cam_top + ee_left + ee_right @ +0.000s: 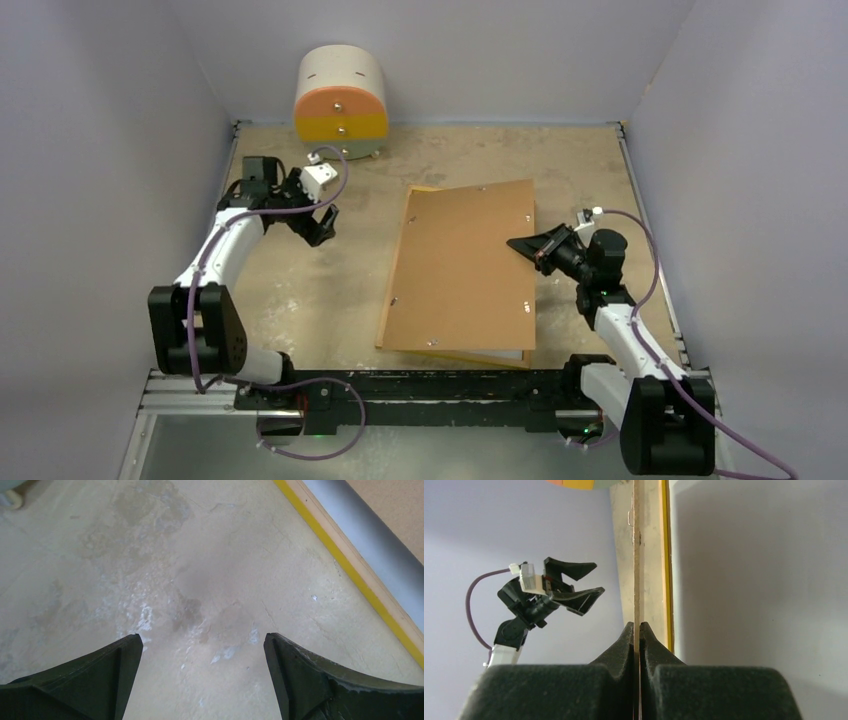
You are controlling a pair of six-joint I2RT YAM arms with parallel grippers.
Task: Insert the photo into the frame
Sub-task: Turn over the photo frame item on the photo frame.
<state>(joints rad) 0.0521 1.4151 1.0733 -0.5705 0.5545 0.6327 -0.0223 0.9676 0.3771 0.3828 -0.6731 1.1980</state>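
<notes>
Stained beige bench (300, 300). Brown backing board (460, 265) mid-bench, lying over frame (356, 572); yellow rim shows at left and near edges. Photo hidden, cannot tell where. Right claw (520, 245) clamped on board's right edge. Left claw (322, 222) spread wide, empty, over bare bench left of frame.

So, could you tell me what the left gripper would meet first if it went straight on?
Most likely the bare tabletop: the open left gripper points down at it, and the frame lies off to one side.
</notes>
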